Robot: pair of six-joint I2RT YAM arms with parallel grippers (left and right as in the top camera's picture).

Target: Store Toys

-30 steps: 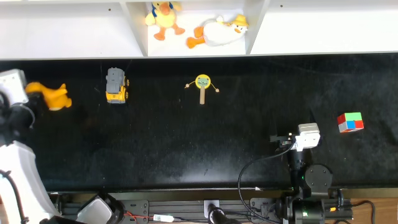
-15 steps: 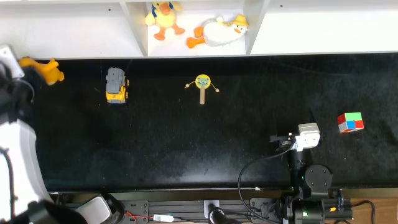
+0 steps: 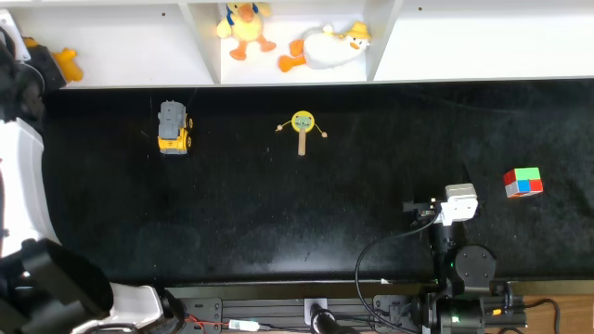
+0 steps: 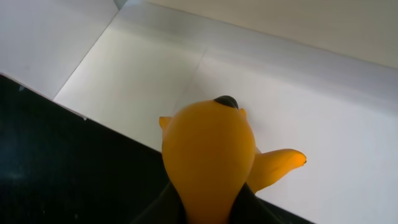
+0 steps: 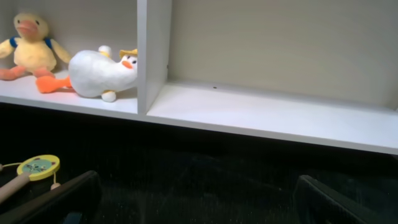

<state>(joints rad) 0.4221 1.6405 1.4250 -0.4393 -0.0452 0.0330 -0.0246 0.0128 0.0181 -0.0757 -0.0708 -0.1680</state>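
One orange toy [image 4: 208, 155]: it's hanging over the white floor of the shelf's left compartment [image 3: 121, 46], just past the front edge. Can't tell if it's touching down.
Left end effector [image 4: 210, 210]: it's clamping the orange toy at its back end, nose pointing into the compartment. I'm guessing that's so it can go in deeper before letting go.
Two plushies: a yellow duck [image 3: 244, 26] and a white duck [image 3: 327, 46] are sitting side by side in the middle compartment [image 3: 278, 76], so they're looking stored already.
Three toys waiting: a truck [image 3: 174, 126], a rattle drum [image 3: 303, 125] and a colour cube [image 3: 522, 182] are lying well apart on the counter [image 3: 278, 204].
Right end effector [image 5: 199, 202]: it's held well above the counter with its fingers spread wide, gripping nothing.
Total: six toys.
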